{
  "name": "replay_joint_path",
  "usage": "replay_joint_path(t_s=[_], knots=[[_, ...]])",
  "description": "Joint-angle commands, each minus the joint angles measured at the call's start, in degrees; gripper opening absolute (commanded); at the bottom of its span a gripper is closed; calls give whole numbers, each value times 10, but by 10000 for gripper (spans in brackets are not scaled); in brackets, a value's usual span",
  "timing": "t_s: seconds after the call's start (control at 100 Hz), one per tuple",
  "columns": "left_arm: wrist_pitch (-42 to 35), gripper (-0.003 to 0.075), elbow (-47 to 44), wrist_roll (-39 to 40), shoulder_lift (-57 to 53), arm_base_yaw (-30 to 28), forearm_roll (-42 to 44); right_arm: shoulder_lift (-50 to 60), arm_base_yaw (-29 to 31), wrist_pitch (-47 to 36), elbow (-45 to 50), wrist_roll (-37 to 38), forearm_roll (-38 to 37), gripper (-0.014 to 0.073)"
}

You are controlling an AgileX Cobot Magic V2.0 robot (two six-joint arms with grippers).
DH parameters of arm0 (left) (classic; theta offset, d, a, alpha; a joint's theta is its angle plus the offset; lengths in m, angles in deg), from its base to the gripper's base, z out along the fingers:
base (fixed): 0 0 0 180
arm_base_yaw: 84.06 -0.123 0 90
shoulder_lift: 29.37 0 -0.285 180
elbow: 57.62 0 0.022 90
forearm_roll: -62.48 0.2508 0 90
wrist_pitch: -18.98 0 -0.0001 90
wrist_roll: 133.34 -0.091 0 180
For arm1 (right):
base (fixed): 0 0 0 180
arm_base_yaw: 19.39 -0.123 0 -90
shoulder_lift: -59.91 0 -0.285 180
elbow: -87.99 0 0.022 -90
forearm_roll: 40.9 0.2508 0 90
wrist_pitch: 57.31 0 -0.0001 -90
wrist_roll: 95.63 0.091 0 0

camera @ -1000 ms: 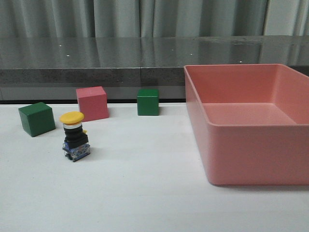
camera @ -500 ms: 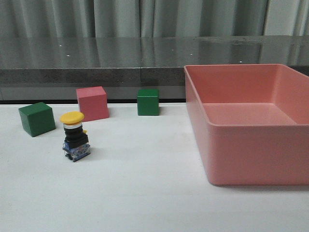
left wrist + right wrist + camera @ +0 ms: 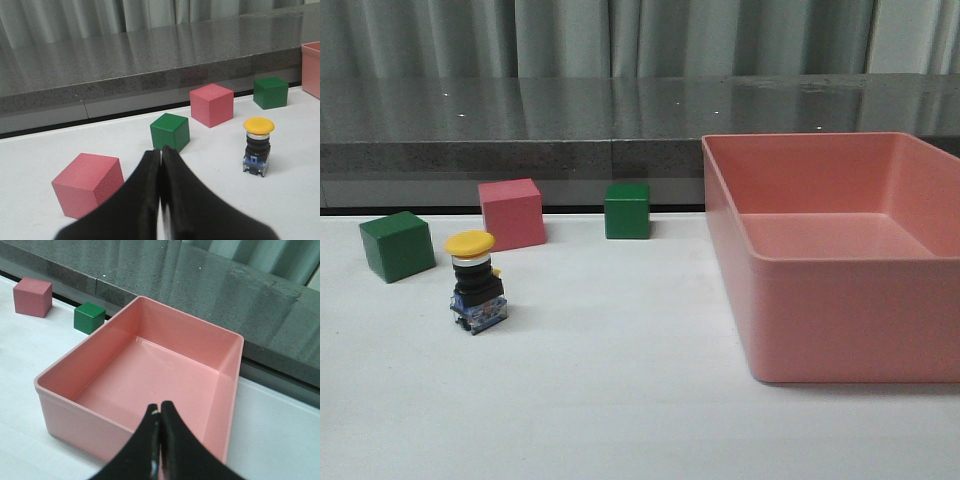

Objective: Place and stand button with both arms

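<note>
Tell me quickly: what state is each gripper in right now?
Left gripper: closed, holding nothing.
Right gripper: closed, holding nothing.

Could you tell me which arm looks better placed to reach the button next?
Probably the left. Its shut gripper faces the upright button, which stands on the table's left side. The right gripper, also shut, hangs over the pink bin, with no button in its view.

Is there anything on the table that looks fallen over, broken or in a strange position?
Nothing stands out. The button stands upright on its contact block, cap on top. The cubes sit flat on the table, and the pink bin is upright and looks empty. Both grippers, left and right, are shut and hold nothing.
</note>
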Motion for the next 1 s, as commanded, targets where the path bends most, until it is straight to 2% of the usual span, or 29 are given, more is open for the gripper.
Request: replay_joint_path(t_s=[0.0,0.83,0.93,0.99], knots=[[-42,-19,-26,7,-17,-1,-7,-5,4,-44,-14,1,6,-114],[-43,-20,-26,7,-17,-1,-8,-3,4,-44,-14,1,5,-114],[-43,-19,-26,7,-17,-1,-8,7,4,-48,-11,4,-12,-114],[-43,-19,-26,7,-17,-1,-8,24,4,-56,-1,32,-28,-114]])
